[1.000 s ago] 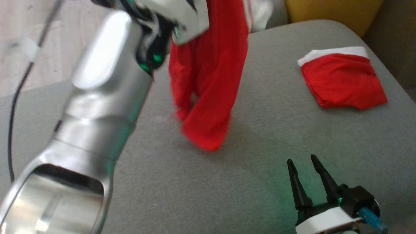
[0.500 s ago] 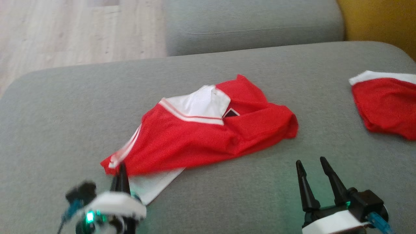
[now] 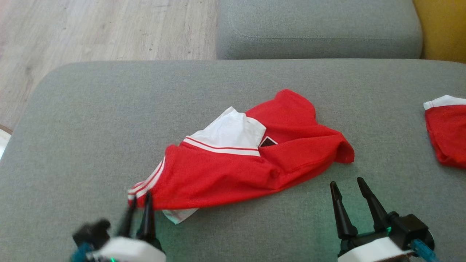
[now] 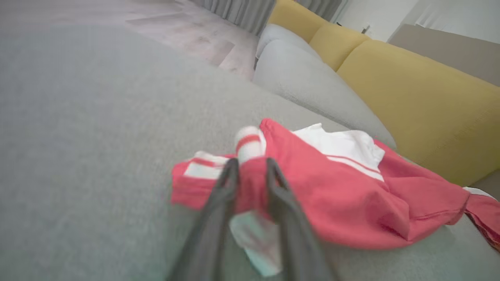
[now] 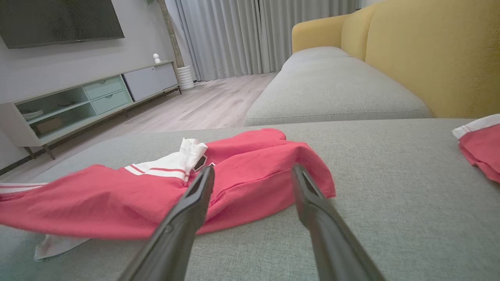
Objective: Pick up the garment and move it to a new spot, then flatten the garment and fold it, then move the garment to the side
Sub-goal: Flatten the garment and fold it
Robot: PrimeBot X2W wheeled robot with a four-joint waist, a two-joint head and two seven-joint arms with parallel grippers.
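The garment (image 3: 225, 171) is a red top with a white striped panel, lying crumpled in the middle of the grey sofa seat (image 3: 91, 120). My left gripper (image 3: 140, 198) sits at its lower left corner with the fingers a little apart. In the left wrist view the left gripper (image 4: 251, 162) has red cloth of the garment (image 4: 332, 195) showing through the gap at the fingertips. My right gripper (image 3: 346, 182) stands open just short of the garment's right end, holding nothing. In the right wrist view the right gripper (image 5: 254, 168) frames the garment (image 5: 242, 171).
A second red piece with a white band (image 3: 446, 134) lies at the seat's right edge. A further grey cushion (image 3: 316, 32) and a yellow backrest (image 3: 444, 29) are behind. Wooden floor (image 3: 91, 29) lies off the seat's far left. A TV cabinet (image 5: 78, 101) stands across the room.
One second ago the garment hung from my raised left gripper. It now lies on the seat, and the left gripper has come down to its corner with its fingers parted. The camera has shifted.
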